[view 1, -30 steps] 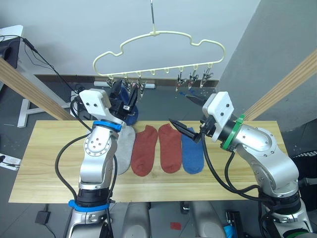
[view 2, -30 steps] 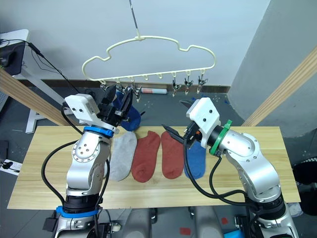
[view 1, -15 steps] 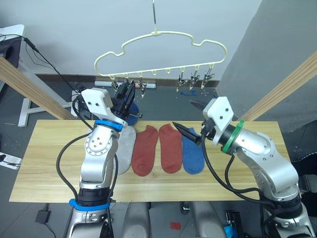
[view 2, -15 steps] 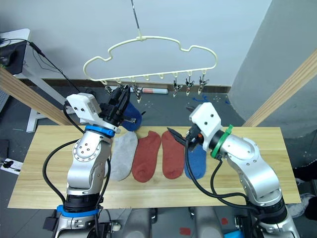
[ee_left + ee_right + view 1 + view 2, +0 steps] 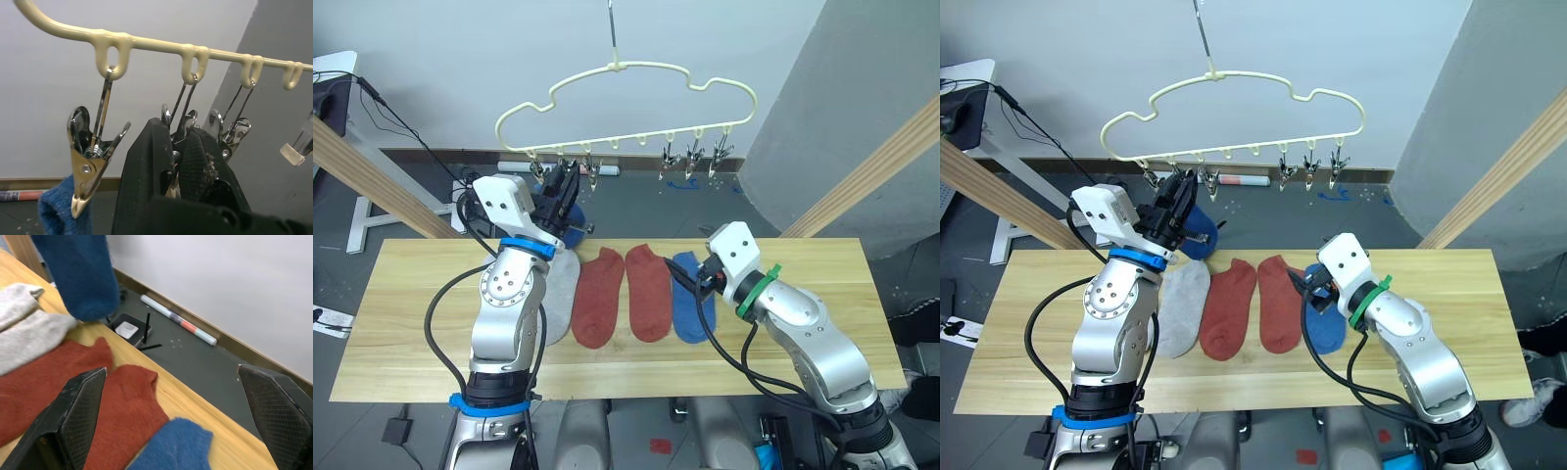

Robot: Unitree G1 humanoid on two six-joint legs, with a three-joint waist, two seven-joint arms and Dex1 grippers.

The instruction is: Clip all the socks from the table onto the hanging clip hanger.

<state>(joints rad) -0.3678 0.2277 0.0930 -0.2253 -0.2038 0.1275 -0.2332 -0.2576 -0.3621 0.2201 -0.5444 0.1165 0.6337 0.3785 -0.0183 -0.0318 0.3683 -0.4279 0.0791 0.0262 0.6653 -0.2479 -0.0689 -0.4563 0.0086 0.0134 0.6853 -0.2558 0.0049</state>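
Left gripper (image 5: 1178, 192) up at the clip hanger (image 5: 1234, 116); right gripper (image 5: 1310, 285) over blue sock (image 5: 1326, 318).

Five socks lie flat: two grey (image 5: 560, 294), two red (image 5: 599, 296) (image 5: 649, 291), one blue (image 5: 689, 305). A second blue sock (image 5: 1197, 233) hangs from the one hanger (image 5: 626, 103). Two grippers (image 5: 563, 188) (image 5: 683, 279).

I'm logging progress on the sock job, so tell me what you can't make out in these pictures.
- Light grey knit sock: left eye view, the left arm covers part of it; the second one is hidden beneath the arm.
- Blue knit sock on the wooden table: partly behind the right arm.
- Hanging blue sock: left wrist view, cut off by the edge.
- Left claw: its grip is lost among the metal clips.
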